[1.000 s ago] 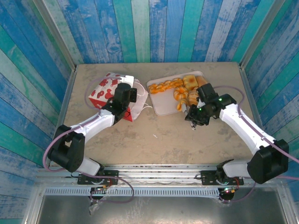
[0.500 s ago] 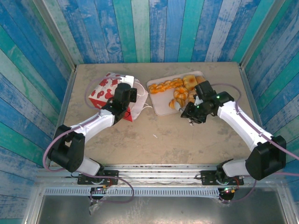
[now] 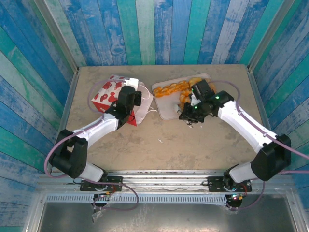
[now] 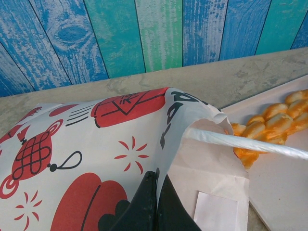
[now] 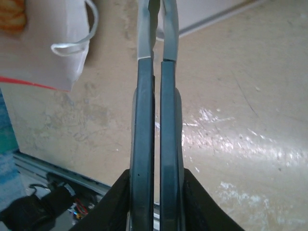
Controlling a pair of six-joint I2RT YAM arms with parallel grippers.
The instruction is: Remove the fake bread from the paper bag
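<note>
The paper bag, red and white, lies on its side at the table's left with its white mouth toward the tray. My left gripper is shut on the bag's rim, with the paper pinched between its fingers. Fake bread lies on the white tray; a braided strip shows past the bag's cord handle. My right gripper hovers at the tray's near edge. It is shut on metal tongs, whose two arms are squeezed almost together.
Blue and green plank walls enclose the tan table. In the right wrist view the bag's white corner and cord loop lie upper left, the tray's edge at the top. Bare tabletop stretches in front of the bag and tray.
My right arm has swung left from the tray's right side toward the bag, and its jaws have squeezed the tongs closed. The left arm and bag have not moved.
</note>
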